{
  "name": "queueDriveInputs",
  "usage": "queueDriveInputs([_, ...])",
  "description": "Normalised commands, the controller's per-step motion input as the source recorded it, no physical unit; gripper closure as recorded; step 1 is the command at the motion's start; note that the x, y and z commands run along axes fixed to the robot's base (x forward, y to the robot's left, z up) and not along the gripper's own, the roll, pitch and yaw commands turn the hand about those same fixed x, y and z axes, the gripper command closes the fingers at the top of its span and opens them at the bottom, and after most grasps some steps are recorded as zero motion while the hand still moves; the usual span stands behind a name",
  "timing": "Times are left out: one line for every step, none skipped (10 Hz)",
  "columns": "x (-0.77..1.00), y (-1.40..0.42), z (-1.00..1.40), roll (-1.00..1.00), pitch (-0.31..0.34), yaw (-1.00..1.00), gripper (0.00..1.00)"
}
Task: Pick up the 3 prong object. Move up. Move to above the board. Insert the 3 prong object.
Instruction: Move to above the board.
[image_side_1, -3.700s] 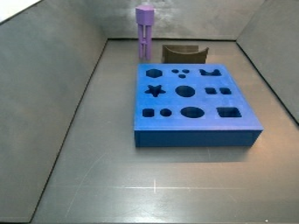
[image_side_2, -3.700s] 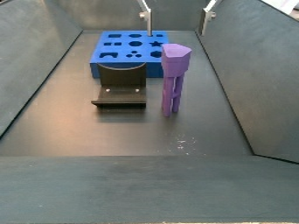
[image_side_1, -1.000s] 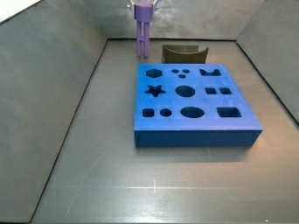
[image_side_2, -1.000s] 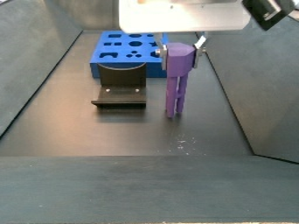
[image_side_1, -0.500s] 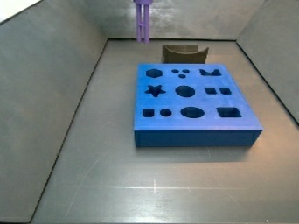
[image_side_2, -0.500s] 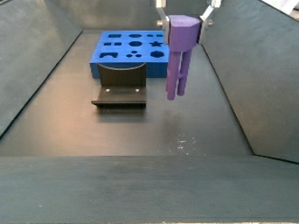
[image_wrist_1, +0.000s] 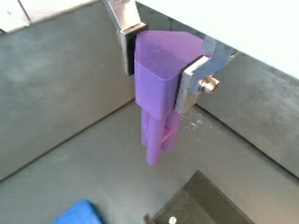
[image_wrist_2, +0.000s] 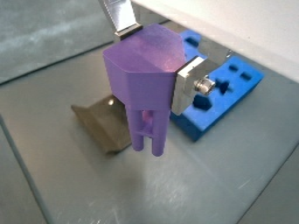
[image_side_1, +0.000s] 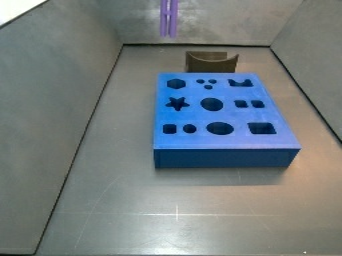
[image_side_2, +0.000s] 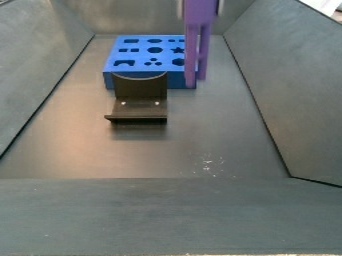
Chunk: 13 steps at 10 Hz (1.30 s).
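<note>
In both wrist views the gripper is clamped on the 3 prong object, a slim matte lavender peg with a blocky, faceted top and thin parallel prongs below. The flat silver fingers press against opposite faces of the blocky top, and the prongs hang free below, clear of the floor.

In a side view the small dark brown open-topped holder stands on the smooth dark grey floor, nearer than the board; its hollow looks bare. Above and to the right of it the peg hangs upright in the air, its top cut off by the frame edge, so only the gripper's fingertips show in that picture. Behind it lies the board, a large flat blue rectangular block with dark shaped holes in its top, none of them filled.

In a side view from the opposite end the blue block lies nearest, showing a star, circles, squares and a hexagon cut into its matte top. The brown holder sits just beyond it, and the prongs of the peg hang at the frame's top edge, above the floor near the back wall and off to the side of the board.
</note>
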Motion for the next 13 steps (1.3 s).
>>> queueDriveInputs([0.17,-0.25,1.00,-0.12,0.106,0.05,1.00])
queueDriveInputs([0.13,-0.20,0.96,-0.09,0.086,0.04,1.00])
queueDriveInputs([0.10,-0.13,0.78,-0.08,0.081,0.03,1.00])
queueDriveInputs([0.07,-0.08,0.61,-0.08,0.083,0.03,1.00])
queueDriveInputs([0.05,-0.05,0.44,-0.07,0.084,0.03,1.00])
queueDriveInputs([0.04,-0.04,0.22,-0.06,0.083,0.03,1.00])
queueDriveInputs([-0.05,-1.00,0.14,0.30,0.022,-0.55,1.00])
queueDriveInputs([-0.05,-1.00,0.13,0.30,0.006,-0.49,1.00])
queueDriveInputs([-0.06,-1.00,0.13,0.28,-0.008,-0.37,1.00])
queueDriveInputs([-0.06,-1.00,0.13,0.13,-0.020,-0.13,1.00])
queueDriveInputs([-0.06,-1.00,0.13,0.10,-0.010,-0.07,1.00])
queueDriveInputs([-0.06,-1.00,0.13,0.07,0.008,-0.04,1.00])
queueDriveInputs([-0.06,-1.00,0.14,0.04,0.014,-0.01,1.00])
